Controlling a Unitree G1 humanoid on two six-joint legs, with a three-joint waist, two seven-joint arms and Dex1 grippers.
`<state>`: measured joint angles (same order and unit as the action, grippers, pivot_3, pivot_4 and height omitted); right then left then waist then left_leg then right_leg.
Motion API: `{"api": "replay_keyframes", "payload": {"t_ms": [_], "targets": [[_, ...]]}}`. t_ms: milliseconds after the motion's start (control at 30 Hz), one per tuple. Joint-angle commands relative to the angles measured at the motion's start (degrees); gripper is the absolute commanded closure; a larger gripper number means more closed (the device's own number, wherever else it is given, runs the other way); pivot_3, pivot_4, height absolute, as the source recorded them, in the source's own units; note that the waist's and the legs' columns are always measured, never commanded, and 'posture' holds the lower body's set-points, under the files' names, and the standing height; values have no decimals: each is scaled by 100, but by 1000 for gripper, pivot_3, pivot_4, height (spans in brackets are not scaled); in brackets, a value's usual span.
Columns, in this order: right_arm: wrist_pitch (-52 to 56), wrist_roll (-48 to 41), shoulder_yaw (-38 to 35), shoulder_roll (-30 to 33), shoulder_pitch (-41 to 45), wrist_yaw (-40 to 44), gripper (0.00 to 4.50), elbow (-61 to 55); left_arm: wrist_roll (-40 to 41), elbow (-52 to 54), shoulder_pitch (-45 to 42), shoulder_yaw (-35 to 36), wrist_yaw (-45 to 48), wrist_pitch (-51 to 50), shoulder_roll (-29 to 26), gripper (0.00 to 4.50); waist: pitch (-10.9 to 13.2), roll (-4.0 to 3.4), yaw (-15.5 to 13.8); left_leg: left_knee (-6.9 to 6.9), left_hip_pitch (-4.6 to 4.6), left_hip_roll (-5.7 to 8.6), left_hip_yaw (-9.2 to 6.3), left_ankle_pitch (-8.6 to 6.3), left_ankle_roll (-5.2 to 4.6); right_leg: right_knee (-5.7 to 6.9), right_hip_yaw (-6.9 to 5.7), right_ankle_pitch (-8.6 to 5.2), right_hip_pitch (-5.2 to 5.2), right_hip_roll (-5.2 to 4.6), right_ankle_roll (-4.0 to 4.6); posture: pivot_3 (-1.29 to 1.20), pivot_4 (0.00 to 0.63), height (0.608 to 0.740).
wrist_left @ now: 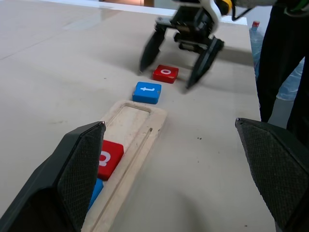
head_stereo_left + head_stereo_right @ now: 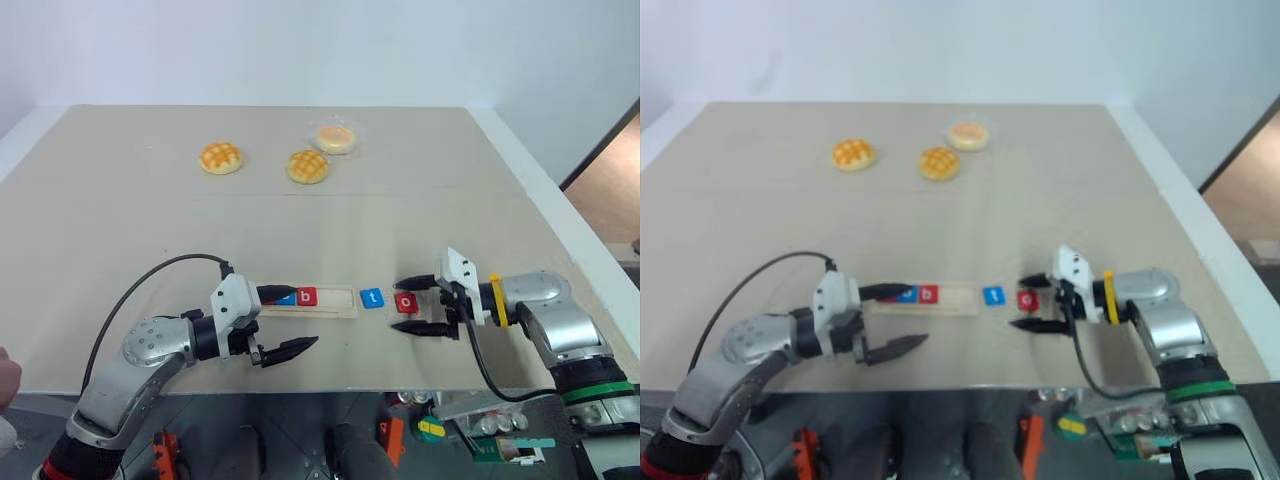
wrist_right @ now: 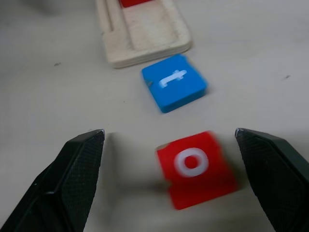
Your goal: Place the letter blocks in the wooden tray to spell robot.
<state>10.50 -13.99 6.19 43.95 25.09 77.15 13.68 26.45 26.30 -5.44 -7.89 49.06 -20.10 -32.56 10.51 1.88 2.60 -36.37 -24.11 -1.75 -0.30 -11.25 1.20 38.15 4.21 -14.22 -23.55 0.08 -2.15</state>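
fingers of the right tool [image 2: 418, 304] stand spread wide astride the red o block [image 2: 405, 302], empty.

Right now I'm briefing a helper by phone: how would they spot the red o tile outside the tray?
Find the long pale wooden tray near the table's front edge. Past its right end lie two loose tiles; the farther one, between the open right gripper, is the red square o tile, unlike the blue t tile.
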Motion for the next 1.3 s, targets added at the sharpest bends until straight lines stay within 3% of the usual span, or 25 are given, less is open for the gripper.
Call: {"api": "replay_keyframes", "payload": {"t_ms": [33,233,533,633,700,867,1100,1300], "targets": [[67,-68,-78,178,-189,106,263,-337,3,227,-3,122,18,108,-44,0,0,0,-2,0,3,1,0,0,0,0,0,1,3,-1,-1,0,150,740],[553,-126,-102,308,-382,-17,263,-681,-23,135,-56,66,85,141,-42,0,0,0,-2,-6,13,0,-3,0,0,0,-3,3,16,0,-1,0,150,740],[1698,-62,-342,260,-842,-1094,263,-1373,-76,13,-126,23,164,182,2,0,-2,0,-6,-8,21,2,-3,0,0,0,-2,5,24,-1,-2,0,150,740],[2037,-84,-427,217,-970,-1398,826,-1603,-78,-5,-140,21,179,197,28,0,-3,0,-6,-15,23,3,-3,1,1,0,-2,7,30,-3,-5,0,150,740],[2343,-214,-542,153,-1102,-1643,1715,-1896,-69,-38,-154,33,204,219,44,0,-5,1,-17,-18,23,4,-2,1,1,0,0,8,32,-4,-5,0,150,740],[2897,-425,-682,118,-1496,-2082,3302,-2600,-96,-112,-203,-6,319,305,47,0,-8,1,-67,-18,23,9,-3,2,0,0,-2,6,34,-12,-13,0,150,740],[3103,-578,-807,27,-1612,-2527,3303,-3173,-150,-202,-248,-5,352,350,64,0,-8,1,-78,-12,23,6,-6,2,-1,0,-6,2,32,-5,-8,0,150,740],[3270,-684,-638,-98,-249,-2598,3303,-3044,-216,-257,-185,199,-173,175,218,0,-5,-5,8,-17,24,1,13,4,-3,0,7,13,21,-5,4,0,150,740]]}}
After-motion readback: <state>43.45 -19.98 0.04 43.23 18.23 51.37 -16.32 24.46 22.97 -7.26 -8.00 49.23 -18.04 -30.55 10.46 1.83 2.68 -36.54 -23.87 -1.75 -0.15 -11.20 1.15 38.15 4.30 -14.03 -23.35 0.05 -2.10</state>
